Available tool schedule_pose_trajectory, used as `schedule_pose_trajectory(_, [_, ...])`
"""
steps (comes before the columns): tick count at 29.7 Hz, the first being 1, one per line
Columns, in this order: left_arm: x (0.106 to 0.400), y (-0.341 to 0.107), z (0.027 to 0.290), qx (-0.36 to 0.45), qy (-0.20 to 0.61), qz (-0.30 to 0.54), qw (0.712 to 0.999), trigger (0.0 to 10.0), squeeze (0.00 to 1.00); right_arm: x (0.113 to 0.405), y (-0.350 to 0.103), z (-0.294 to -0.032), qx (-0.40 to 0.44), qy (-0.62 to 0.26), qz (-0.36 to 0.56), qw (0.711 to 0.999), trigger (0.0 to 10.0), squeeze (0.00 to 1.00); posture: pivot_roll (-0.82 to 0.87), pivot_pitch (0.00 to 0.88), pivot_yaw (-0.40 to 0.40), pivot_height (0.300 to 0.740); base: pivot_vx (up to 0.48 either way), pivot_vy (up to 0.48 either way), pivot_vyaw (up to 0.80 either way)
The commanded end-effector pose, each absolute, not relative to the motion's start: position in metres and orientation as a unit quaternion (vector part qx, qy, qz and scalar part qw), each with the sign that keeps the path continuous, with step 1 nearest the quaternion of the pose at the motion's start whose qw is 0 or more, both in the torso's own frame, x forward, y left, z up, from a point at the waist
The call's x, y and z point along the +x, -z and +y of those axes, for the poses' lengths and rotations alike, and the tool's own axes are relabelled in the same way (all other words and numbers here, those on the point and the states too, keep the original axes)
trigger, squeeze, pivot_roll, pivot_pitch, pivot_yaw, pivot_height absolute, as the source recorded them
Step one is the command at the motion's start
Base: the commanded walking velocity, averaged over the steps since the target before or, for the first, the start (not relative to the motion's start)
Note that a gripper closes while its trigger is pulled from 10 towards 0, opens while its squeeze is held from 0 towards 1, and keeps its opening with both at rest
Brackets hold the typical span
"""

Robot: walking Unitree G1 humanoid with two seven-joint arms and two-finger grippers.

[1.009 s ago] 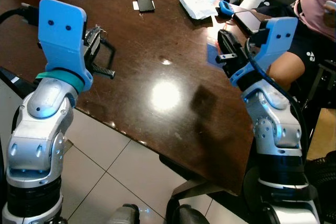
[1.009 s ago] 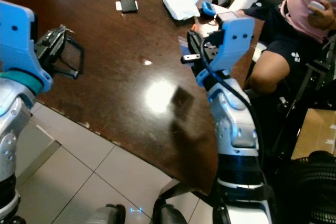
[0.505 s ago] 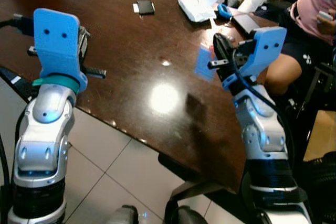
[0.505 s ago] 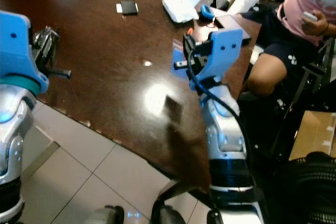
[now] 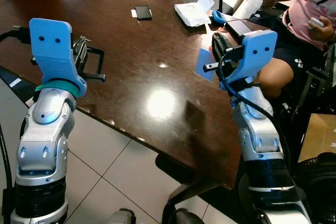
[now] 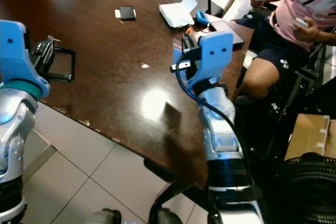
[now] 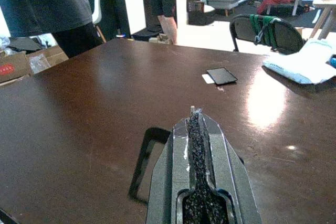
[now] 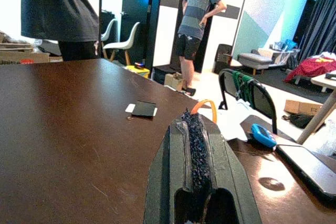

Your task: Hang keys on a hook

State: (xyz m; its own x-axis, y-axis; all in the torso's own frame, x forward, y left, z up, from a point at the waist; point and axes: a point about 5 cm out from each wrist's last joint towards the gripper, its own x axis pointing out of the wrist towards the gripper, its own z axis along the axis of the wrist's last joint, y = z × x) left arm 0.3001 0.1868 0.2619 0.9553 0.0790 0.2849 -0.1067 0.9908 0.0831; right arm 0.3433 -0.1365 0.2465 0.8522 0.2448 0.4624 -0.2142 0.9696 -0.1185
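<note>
A: Head camera, entry one. Where are the arms?

B: Both are raised over the dark wooden table [image 5: 157, 40]. The left gripper [image 5: 93, 64] hangs above the near edge on the robot's left. The right gripper [image 5: 219, 51] is above the table's right part, near a seated person [image 5: 310, 19].

A: Items on the table?

B: At the far side there are a flat black square on a white card, a white plastic bag [image 5: 193, 13], a small blue object [image 5: 219, 18] and a dark tablet [image 5: 239, 25].

A: Left wrist camera?

B: The left fingers [image 7: 195, 145] are pressed together, with nothing between them. They point across the table toward the black square. A folding chair [image 7: 265, 32] stands beyond.

A: Right wrist camera?

B: The right fingers [image 8: 191, 145] are also pressed together, with nothing seen in them. An orange loop [image 8: 202, 104] shows just past their tip. I cannot tell what it is. Someone in a striped shirt [image 8: 195, 19] stands at the back.

A: The keys?

B: I cannot tell where they are.
</note>
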Motion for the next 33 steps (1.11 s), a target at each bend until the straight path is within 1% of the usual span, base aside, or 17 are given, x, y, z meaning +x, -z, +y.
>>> schedule_pose_trajectory(1, [0.3007, -0.2574, 0.1894, 0.05, -0.052, -0.136, 0.988, 10.0, 0.0, 0.343, -0.2401, -0.1391, -0.037, -0.114, -0.237, 0.964, 10.0, 0.0, 0.1, 0.046, -0.005, 0.74, 0.0, 0.0, 0.0])
schedule_pose_trajectory(10, [0.3014, -0.2582, 0.1907, 0.06, -0.059, -0.141, 0.986, 10.0, 0.0, 0.3434, -0.2385, -0.1363, -0.04, -0.114, -0.244, 0.962, 10.0, 0.0, 0.1, 0.061, -0.004, 0.74, 0.0, 0.0, 0.0])
schedule_pose_trajectory(12, [0.3012, -0.2579, 0.1912, 0.061, -0.06, -0.141, 0.986, 10.0, 0.0, 0.3433, -0.2383, -0.1359, -0.041, -0.114, -0.244, 0.962, 10.0, 0.0, 0.1, 0.064, -0.003, 0.74, -0.266, 0.0, 0.0])
schedule_pose_trajectory(20, [0.3007, -0.2592, 0.1916, 0.065, -0.06, -0.143, 0.986, 10.0, 0.0, 0.3434, -0.2372, -0.1337, -0.042, -0.114, -0.243, 0.962, 10.0, 0.0, 0.11, 0.072, 0.002, 0.74, -0.336, 0.0, 0.0])
schedule_pose_trajectory(33, [0.3006, -0.261, 0.191, 0.068, -0.058, -0.146, 0.985, 10.0, 0.0, 0.344, -0.2355, -0.1312, -0.043, -0.116, -0.244, 0.962, 10.0, 0.0, 0.11, 0.08, 0.004, 0.74, -0.418, 0.0, 0.0])
